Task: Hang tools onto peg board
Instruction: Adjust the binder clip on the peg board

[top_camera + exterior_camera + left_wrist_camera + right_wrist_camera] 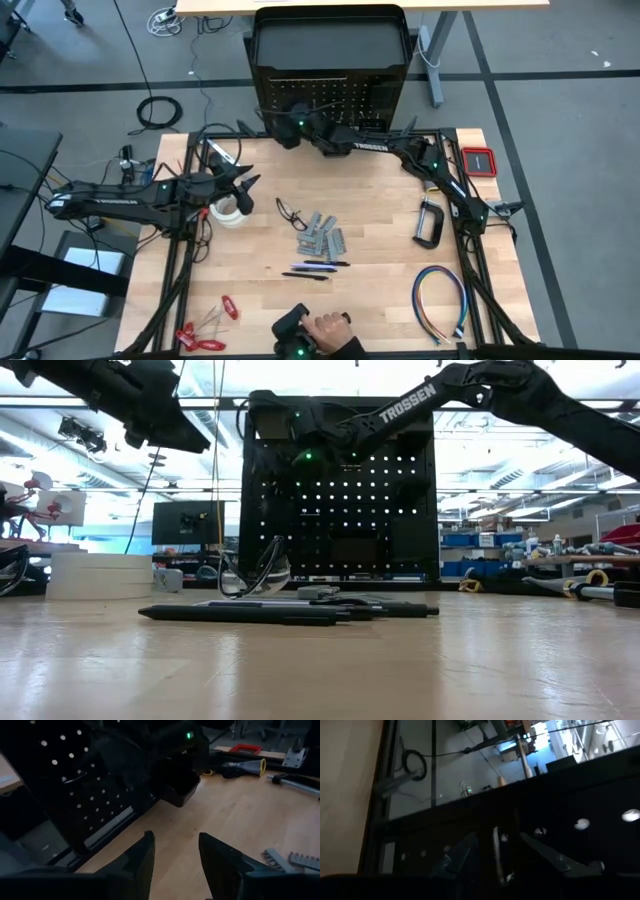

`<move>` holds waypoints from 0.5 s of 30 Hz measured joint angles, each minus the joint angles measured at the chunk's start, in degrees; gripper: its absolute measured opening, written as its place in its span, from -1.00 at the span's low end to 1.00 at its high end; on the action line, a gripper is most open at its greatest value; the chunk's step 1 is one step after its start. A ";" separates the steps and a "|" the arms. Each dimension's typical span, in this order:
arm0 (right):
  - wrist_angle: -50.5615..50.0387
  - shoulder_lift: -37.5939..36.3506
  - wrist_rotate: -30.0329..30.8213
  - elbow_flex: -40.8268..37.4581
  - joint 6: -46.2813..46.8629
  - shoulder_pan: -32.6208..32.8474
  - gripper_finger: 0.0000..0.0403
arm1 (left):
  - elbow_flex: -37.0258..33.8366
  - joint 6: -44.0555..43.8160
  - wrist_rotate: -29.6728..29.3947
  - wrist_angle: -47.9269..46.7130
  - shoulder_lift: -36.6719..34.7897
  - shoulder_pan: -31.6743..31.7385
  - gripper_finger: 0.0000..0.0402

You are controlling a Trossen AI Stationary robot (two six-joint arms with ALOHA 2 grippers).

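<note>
Two arms over a pale wooden table [380,300] — right gripper [283,122] up against the peg board [345,95] at the far edge, fingers part open. Left gripper [243,187] open and empty above the white tape rolls [228,212]. Mid-table: grey metal pieces [322,238], dark pens [318,266]; black C-clamp [430,224] to the right. Beyond — grey floor, bright workshop benches.
</note>
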 joint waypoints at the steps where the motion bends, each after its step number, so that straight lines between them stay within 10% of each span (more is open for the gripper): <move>1: 0.37 0.00 0.04 -0.25 -0.07 -0.25 -0.26 | 0.60 -0.55 0.00 -1.54 -0.44 0.00 -0.21; 15: 5.97 1.96 -3.22 -1.26 -4.37 -2.47 -0.38 | 1.52 2.18 -1.24 -0.08 -2.58 0.00 -0.21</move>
